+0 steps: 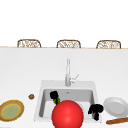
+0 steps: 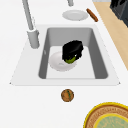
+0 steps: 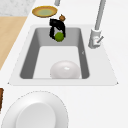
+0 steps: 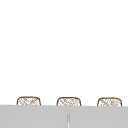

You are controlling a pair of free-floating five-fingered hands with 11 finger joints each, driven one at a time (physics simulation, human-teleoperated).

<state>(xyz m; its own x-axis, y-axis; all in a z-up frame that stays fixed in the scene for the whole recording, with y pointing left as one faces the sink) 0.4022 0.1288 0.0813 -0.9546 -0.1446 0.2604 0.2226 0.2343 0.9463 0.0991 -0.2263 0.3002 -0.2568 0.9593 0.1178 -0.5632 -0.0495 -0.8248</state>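
My left hand (image 1: 54, 95) hangs over the left part of the sink basin (image 1: 86, 96), its fingers curled round a small green round fruit (image 1: 58, 100). The left side view has this hand (image 2: 72, 49) and the fruit (image 2: 70, 59) just above a white bowl (image 2: 58, 63) lying in the basin. From the right, the hand (image 3: 56, 26) grips the fruit (image 3: 59, 36) beyond the bowl (image 3: 65, 69). My right hand (image 1: 96, 109) floats at the sink's front right corner, holding nothing.
A big red round thing (image 1: 67, 114) sits low in the front view, before the sink. A faucet (image 1: 67, 72) stands behind the basin. Left counter: a yellow-rimmed plate (image 1: 11, 110) and a small brown ball (image 1: 31, 96). Right counter: a white plate (image 1: 115, 106) and a brown stick (image 1: 117, 120).
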